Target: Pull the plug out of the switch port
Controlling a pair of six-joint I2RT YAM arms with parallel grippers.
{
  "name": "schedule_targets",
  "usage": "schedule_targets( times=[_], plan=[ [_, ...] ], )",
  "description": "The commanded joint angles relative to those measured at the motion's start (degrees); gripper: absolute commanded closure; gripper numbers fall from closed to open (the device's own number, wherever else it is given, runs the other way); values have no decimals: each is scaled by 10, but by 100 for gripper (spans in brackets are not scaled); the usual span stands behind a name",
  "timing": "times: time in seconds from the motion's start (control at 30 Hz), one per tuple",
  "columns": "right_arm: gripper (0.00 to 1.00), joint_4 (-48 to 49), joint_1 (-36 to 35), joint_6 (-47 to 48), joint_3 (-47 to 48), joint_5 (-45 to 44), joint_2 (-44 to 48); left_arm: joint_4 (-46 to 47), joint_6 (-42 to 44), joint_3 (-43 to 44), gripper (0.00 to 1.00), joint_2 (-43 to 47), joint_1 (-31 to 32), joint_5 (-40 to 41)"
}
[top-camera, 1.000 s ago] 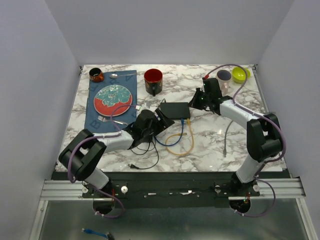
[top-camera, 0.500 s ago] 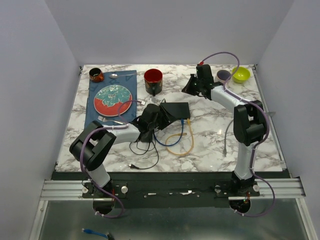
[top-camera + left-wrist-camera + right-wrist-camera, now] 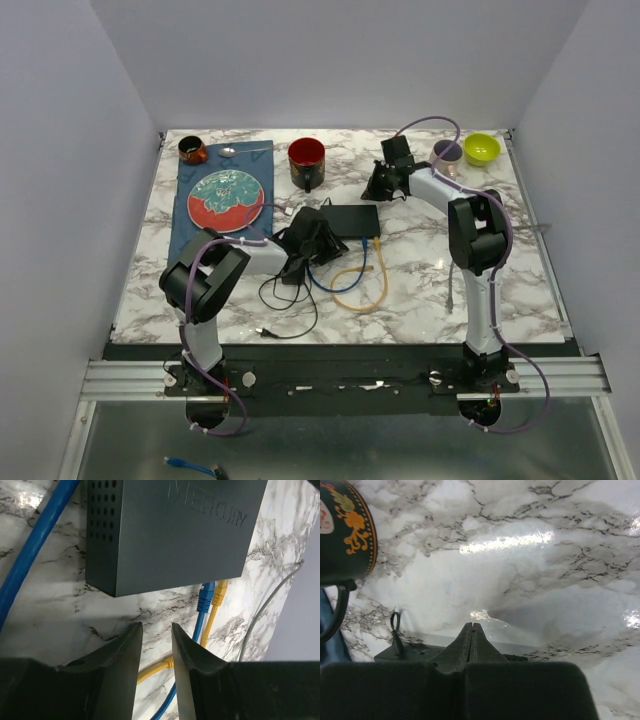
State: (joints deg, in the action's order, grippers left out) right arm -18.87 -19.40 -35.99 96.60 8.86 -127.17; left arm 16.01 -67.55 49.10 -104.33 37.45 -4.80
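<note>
1 dark grey metal switch box (image 3: 170, 530), mid-way on the white marbled table top (image 3: 420, 280). 2 plugs seated side by side in its near face: blue plug (image 3: 204, 599), yellow plug (image 3: 220, 586). left gripper (image 3: 156, 630): narrow gap, nothing in it, near the box's left corner, clear of both plugs. right gripper (image 3: 472, 629): fingers pressed together, empty, by the box's far edge.

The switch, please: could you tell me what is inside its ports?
A blue plug and a yellow plug sit side by side at the switch's near edge; its body hides where they enter.
</note>
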Motion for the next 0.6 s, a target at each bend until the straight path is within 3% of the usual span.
schedule_targets(
  times=[0.0, 0.3, 0.43, 0.53, 0.57],
  plan=[
    [99, -30, 2, 0, -5, 19, -5, -33, 9, 20, 57, -29, -8, -18],
    [99, 15, 2, -21, -148, 8, 61, -28, 14, 33, 56, -40, -18, -21],
    [99, 24, 2, -29, -163, -19, 81, -4, 8, 23, 55, -37, -33, -27],
    [99, 24, 3, -38, -171, -68, 124, 10, 8, 0, 42, -6, -42, -14],
    [99, 26, 3, -41, -174, -81, 138, 10, 9, -8, 31, 13, -45, -8]
  ],
)
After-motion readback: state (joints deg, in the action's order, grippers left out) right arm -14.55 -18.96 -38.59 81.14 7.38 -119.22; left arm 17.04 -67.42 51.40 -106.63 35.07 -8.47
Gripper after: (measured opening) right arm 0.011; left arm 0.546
